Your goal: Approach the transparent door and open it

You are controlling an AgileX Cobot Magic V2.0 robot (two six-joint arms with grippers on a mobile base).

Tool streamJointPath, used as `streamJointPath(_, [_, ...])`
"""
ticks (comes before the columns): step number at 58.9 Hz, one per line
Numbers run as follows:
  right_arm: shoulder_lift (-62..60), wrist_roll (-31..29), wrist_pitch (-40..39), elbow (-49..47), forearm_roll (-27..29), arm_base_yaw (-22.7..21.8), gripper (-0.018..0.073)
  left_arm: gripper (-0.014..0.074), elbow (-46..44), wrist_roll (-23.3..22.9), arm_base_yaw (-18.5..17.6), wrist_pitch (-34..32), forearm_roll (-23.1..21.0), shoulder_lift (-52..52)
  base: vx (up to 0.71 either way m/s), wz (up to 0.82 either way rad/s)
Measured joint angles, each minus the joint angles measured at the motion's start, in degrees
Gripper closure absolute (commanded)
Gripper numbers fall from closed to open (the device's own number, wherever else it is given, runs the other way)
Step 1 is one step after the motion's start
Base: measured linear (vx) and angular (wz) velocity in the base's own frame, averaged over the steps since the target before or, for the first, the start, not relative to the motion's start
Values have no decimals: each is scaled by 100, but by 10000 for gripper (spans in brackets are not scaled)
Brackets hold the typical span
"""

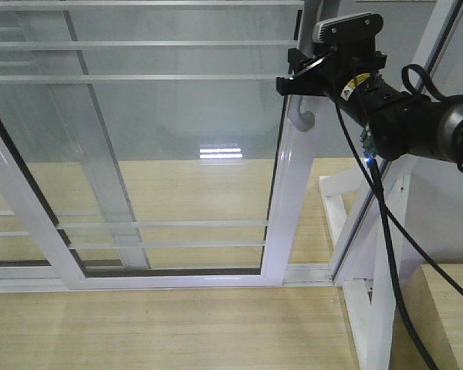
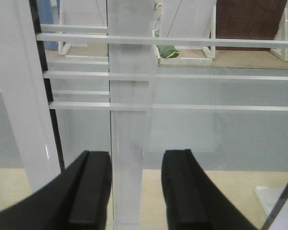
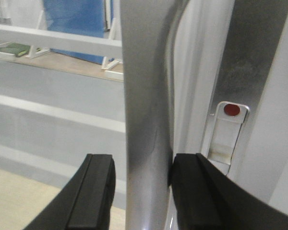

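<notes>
The transparent door (image 1: 289,200) is a clear glass panel in a glossy white frame with thin horizontal bars. Its curved silver-grey handle (image 1: 302,117) sits on the right stile. My right gripper (image 1: 297,81) is at the handle's height. In the right wrist view the handle (image 3: 146,120) stands between the open jaws of my right gripper (image 3: 141,165). The right finger touches it and a small gap remains at the left finger. The lock plate (image 3: 226,129) with a red dot lies just right. My left gripper (image 2: 134,163) is open and empty, facing glass; it is out of the front view.
A second white-framed glass panel (image 1: 31,200) overlaps behind on the left. A fixed white frame post (image 1: 370,231) and a wooden box (image 1: 447,308) stand at the right. A black cable (image 1: 390,231) hangs from the right arm. The door runs on a floor track (image 1: 177,279).
</notes>
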Motion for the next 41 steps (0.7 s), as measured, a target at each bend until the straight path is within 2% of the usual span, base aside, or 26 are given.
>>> streamJointPath(13, [-192,48,150,134,-122,196,215,198,0,0,0,10,0,0,0,0])
streamJointPath(23, [-1237,89,181,884,-104,142,215,197,0,0,-29,46,0,0,0,0])
streamJointPath(32, [-2696,15,367,1998,-92,-134,215,197,0,152,-311,263,0,179,0,0])
streamJointPath(41, [-4151,-19,1079,2935,-63,-446,215,197,0,282,-783,304,0,683,0,0])
